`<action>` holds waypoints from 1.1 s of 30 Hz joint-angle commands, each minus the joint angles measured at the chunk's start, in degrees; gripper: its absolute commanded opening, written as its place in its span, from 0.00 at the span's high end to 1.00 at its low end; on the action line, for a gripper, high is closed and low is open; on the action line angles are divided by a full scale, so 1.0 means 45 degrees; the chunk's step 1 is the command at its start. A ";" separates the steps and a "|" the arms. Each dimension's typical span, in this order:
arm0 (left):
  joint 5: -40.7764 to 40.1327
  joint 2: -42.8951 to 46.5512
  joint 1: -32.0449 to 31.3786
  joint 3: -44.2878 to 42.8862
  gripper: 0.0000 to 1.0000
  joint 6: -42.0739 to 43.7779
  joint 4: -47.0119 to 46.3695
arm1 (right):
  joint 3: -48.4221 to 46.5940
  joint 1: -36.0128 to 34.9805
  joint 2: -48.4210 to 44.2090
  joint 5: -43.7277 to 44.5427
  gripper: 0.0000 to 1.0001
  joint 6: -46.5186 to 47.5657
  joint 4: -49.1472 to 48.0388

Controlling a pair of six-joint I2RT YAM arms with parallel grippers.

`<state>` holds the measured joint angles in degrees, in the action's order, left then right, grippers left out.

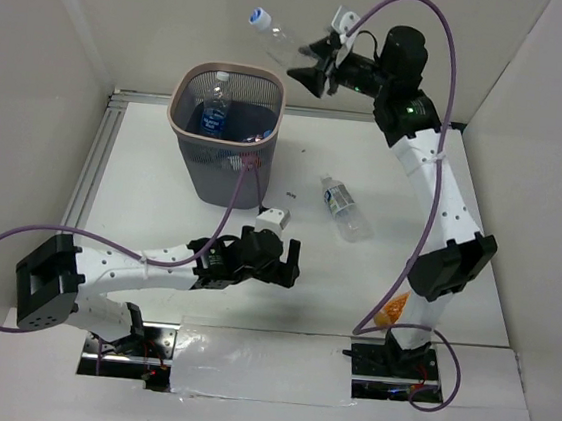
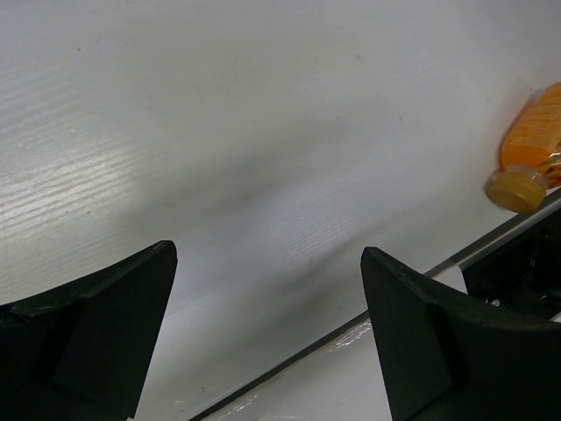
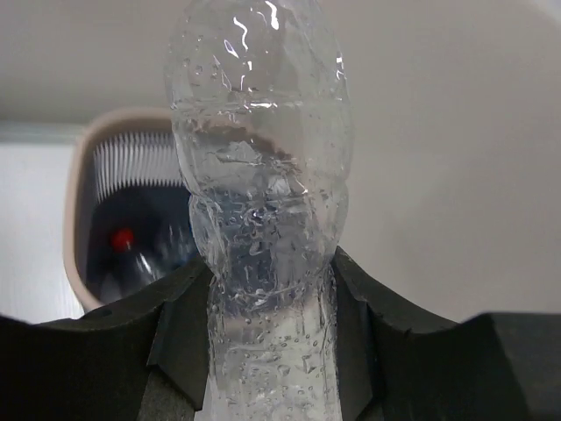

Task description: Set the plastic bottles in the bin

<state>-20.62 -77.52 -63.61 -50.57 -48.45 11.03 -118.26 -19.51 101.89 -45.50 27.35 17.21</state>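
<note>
Right jaws tight around a clear bottle [image 3: 260,193] near the bin [image 1: 205,167]; left jaws wide apart, empty

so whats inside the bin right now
Inside the bin show a blue-label bottle and a red-capped bottle. Anything lower is hidden by the bin's wall and the dark, so the full count cannot be told.
</note>
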 commanded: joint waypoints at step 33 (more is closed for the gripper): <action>0.1770 -0.6872 0.2691 -0.6704 0.01 -0.4546 -0.2373 | 0.4396 0.6712 -0.1505 0.1244 0.76 -0.3895 0.2345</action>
<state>-13.56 -104.73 -51.46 -73.87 -63.46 0.58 -107.72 8.64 98.35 -34.76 3.66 18.35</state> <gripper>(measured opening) 0.990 0.184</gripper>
